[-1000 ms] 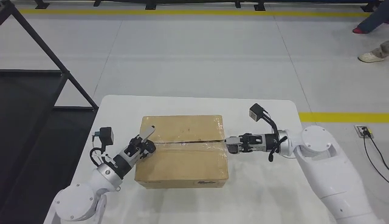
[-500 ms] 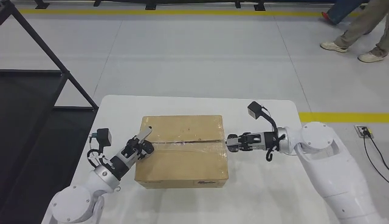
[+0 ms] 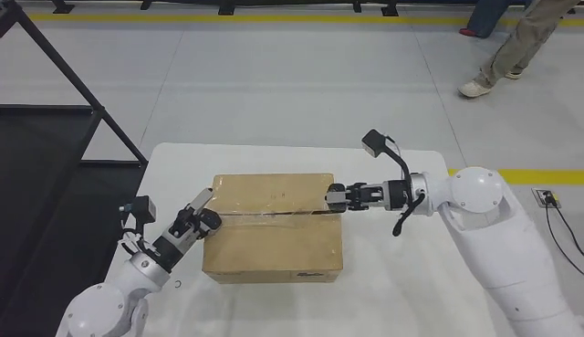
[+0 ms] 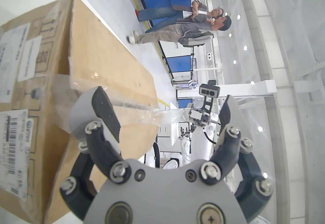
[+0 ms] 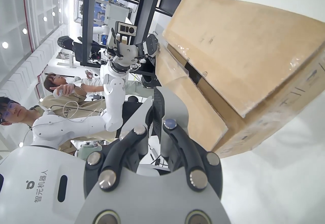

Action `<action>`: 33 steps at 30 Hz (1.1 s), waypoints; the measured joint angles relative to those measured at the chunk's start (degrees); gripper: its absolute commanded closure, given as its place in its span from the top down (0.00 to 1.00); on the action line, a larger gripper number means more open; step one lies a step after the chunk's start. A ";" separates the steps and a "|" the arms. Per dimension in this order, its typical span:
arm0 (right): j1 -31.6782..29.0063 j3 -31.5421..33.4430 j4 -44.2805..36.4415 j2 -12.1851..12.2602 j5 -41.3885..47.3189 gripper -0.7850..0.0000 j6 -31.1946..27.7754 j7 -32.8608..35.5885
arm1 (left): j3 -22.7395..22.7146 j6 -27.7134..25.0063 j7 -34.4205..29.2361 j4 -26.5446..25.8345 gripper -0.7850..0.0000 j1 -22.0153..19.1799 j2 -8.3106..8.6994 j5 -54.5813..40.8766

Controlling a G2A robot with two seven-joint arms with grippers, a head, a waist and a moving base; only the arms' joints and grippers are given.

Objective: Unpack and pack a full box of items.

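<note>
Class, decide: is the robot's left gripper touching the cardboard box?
Cannot tell. In the left wrist view, one finger of the open left gripper overlaps the taped edge of the cardboard box, with no visible gap or clear contact.

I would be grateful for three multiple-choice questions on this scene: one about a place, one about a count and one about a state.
1. Where does the cardboard box stand?
A. On the floor.
B. On the white table, between the two grippers.
C. On a black shelf.

2. How many boxes are on the table?
A. One.
B. Two.
C. Three.

3. How are the fingers of the left gripper set?
A. Shut on tape.
B. Shut on nothing.
C. Spread open.

Answers:
1 B: the top view shows the box on the table, with the left gripper at one end and the right gripper at the other.
2 A: the top view shows a single box.
3 C: the left wrist view shows a wide gap between the fingers.
</note>
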 measured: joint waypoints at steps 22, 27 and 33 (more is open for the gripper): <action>11.56 -8.27 0.22 -3.00 2.59 0.00 -1.23 -3.72 | -2.93 -3.27 -0.26 2.25 1.00 1.53 0.51 -5.11; 13.00 -8.88 -1.45 -3.40 2.58 0.00 -1.85 -4.97 | -3.27 -3.68 -0.78 2.96 1.00 1.16 0.65 -6.05; 14.13 -9.53 -3.33 -3.79 2.77 0.00 -2.24 -6.09 | -3.49 -4.34 -1.29 3.93 1.00 0.76 0.80 -7.12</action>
